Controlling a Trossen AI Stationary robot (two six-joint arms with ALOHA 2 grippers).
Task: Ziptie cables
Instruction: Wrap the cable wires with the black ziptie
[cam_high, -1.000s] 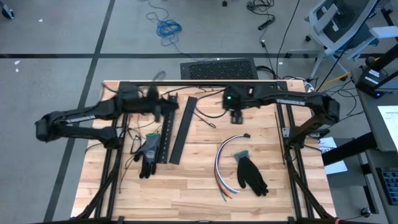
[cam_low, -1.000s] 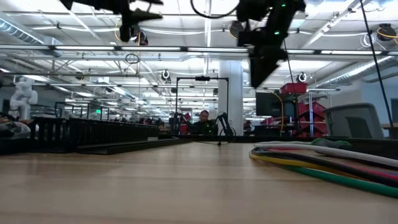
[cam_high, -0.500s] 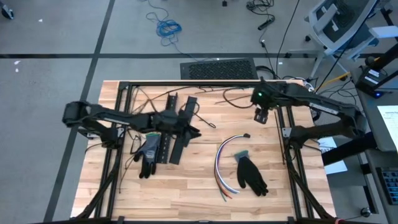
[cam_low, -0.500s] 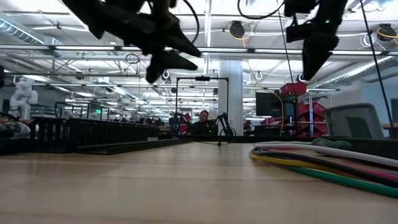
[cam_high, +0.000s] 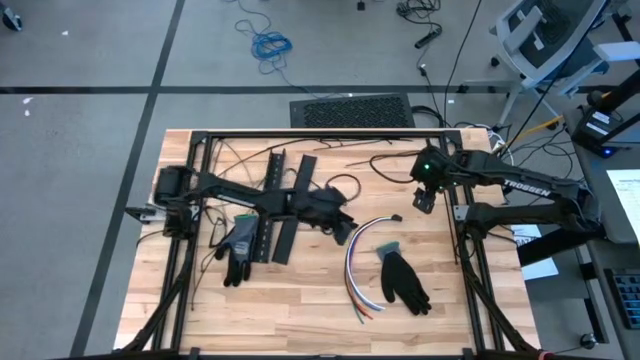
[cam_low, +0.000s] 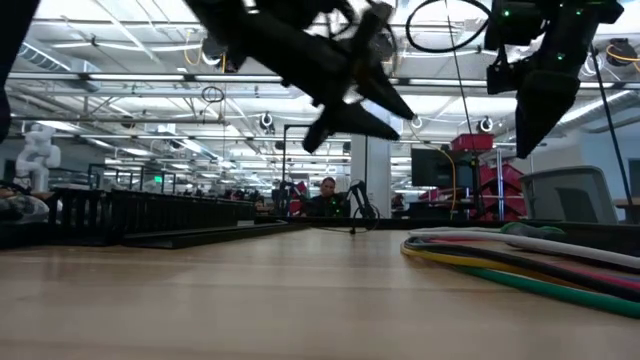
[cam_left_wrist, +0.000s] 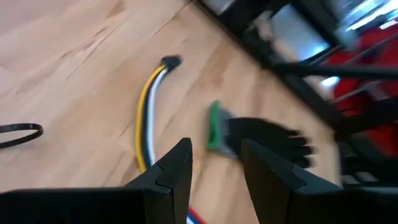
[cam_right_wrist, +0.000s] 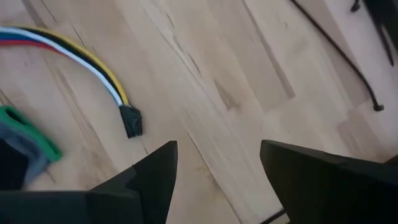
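**Both claws hang empty above the worktop, the cable bundle untouched between them**

From above, the cables (cam_high: 362, 262) lie in a curved bundle on the bare wood, right of centre, one end by a dark glove (cam_high: 403, 281) that lies just beside them. The left claw (cam_high: 345, 228) reaches across from its side and hangs close to the bundle's upper bend, probably lining up for a pick. The right claw (cam_high: 424, 198) waits near the far right rail of the black frame (cam_high: 300, 134). A slotted strip (cam_high: 293, 205) and a second glove (cam_high: 238, 245) lie under the left arm, so the open wood around the bundle is the freer ground.

At worktop (cam_low: 250, 300) height, both claws are well clear of the surface; the cables run low at the right edge.

The left wrist camera shows its fingers (cam_left_wrist: 177, 171) moderately spread with nothing between them, the bundle's connector end ahead.

The right wrist camera shows its fingers (cam_right_wrist: 155, 174) spread wide, empty, with the black connector (cam_right_wrist: 131, 120) on the wood beyond; a thin black strand (cam_right_wrist: 336, 59) crosses farther off, though blur leaves its course uncertain.
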